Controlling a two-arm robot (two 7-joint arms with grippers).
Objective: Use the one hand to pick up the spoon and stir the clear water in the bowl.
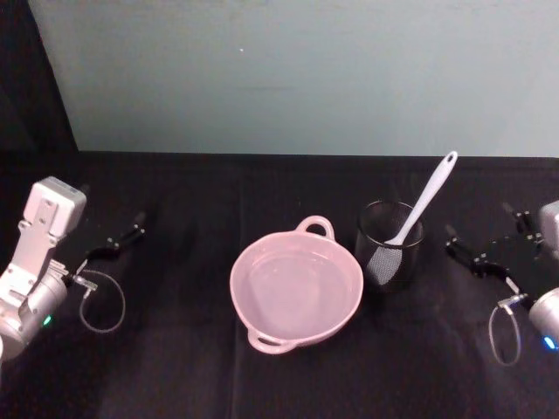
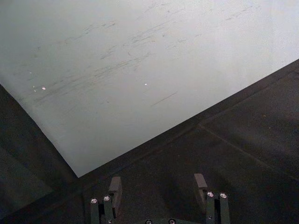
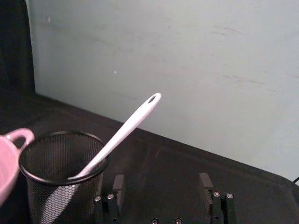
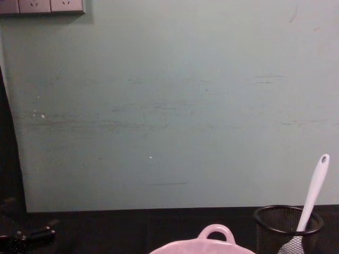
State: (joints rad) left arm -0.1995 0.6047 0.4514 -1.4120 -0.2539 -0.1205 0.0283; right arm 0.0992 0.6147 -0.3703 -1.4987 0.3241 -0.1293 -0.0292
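A black wire-mesh cup (image 1: pixel 406 262) stands upright on the black surface (image 1: pixel 175 367). Behind the cup rises a pale green wall (image 1: pixel 306 70). High on it, far left of the cup, are what look like sockets (image 4: pixel 42 5).

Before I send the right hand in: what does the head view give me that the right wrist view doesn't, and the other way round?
Head view, beyond the wrist view: the whole bowl with clear water in it, and the left hand parked far left. Right wrist view, beyond the head view: a closer look at the right hand open, its fingers apart, the mesh cup close ahead on the left, and the head of the spoon seen through the mesh. Both: the spoon leaning in the cup, handle tip up, untouched.
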